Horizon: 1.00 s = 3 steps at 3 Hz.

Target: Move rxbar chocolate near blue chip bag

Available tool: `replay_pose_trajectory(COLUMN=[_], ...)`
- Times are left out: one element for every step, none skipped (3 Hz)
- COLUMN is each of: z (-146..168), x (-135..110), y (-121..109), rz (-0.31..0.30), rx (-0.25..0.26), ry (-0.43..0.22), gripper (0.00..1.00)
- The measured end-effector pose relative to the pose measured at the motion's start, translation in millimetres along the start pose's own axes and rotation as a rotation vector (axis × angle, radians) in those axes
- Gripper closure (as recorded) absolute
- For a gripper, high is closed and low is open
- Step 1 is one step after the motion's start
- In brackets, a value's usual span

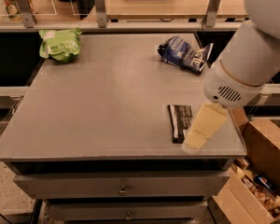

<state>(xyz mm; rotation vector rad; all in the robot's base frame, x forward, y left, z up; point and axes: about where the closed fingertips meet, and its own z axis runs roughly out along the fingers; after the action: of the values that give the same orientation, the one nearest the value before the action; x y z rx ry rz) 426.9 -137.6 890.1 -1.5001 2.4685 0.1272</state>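
A small flat rxbar chocolate lies flat near the front right corner of the grey desk, its long side running front to back. Its wrapper is dark brown-black with a white stripe along the left edge. The pale gripper hangs just over the bar's right side, hiding part of it. Well apart, at the back right of the desk, a crumpled dark blue chip bag with white lettering lies on its side, flared crimped end pointing right.
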Motion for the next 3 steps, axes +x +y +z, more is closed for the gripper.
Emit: replay_pose_trajectory(z=[29,77,79], x=[-15,-39,-40], y=[12,16,14], rz=[0.038,0.072,0.076], rx=[-0.048,-0.038,-0.028], ry=[-0.056,-0.107,-0.111], gripper=[0.0,0.0,0.0])
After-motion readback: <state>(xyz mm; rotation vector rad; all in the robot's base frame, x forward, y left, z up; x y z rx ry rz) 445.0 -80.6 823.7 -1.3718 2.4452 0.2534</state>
